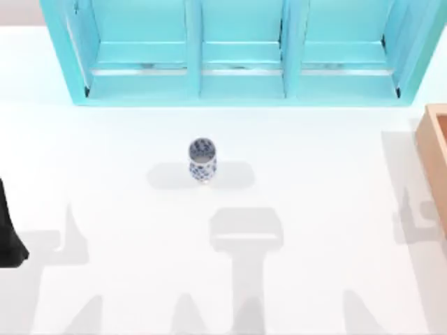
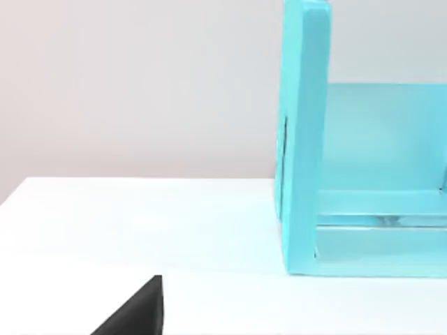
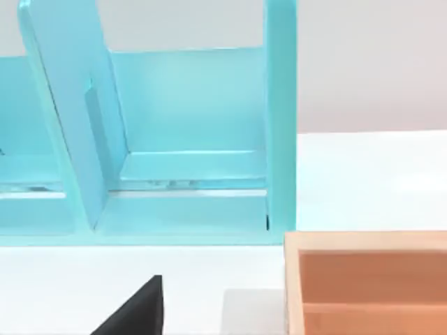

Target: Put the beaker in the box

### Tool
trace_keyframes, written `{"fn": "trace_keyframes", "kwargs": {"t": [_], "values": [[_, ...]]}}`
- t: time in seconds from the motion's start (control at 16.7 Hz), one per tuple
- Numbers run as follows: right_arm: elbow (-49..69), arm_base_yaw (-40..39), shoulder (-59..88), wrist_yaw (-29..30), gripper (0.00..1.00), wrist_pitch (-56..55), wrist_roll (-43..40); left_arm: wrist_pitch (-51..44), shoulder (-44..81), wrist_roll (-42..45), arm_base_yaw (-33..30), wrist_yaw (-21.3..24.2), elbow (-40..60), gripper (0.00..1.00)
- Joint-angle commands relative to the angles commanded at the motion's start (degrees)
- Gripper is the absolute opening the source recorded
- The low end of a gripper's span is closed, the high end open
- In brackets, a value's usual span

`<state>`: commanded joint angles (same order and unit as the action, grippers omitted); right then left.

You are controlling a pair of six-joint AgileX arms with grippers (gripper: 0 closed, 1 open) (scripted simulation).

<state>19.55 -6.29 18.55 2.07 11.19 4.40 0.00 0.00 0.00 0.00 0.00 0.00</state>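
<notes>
The beaker (image 1: pixel 201 160), a small white cup with a dark blue speckled pattern, stands upright and alone near the middle of the white table. The box (image 1: pixel 436 154), tan with an orange-brown inside, is cut off by the right edge of the top view; the right wrist view shows its thick wall and inside (image 3: pixel 367 283) close by. My left gripper (image 1: pixel 8 234) is a dark shape at the far left edge, well away from the beaker. A dark part of it shows in the left wrist view (image 2: pixel 136 313). A dark part of my right gripper (image 3: pixel 136 313) shows near the box.
A large turquoise shelf unit (image 1: pixel 237 56) with several compartments spans the back of the table. Its side wall (image 2: pixel 304 139) rises in the left wrist view and its end compartment (image 3: pixel 188 139) stands behind the box. Arm shadows lie across the front of the table.
</notes>
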Motion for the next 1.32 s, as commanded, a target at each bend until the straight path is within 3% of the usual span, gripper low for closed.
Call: {"fn": "trace_keyframes", "kwargs": {"t": [1.32], "values": [[128.26,-32.60,117.69,6.55,1.00,72.72,33.53,0.00,0.00,0.00,0.00,0.00,0.00,1.00]]}}
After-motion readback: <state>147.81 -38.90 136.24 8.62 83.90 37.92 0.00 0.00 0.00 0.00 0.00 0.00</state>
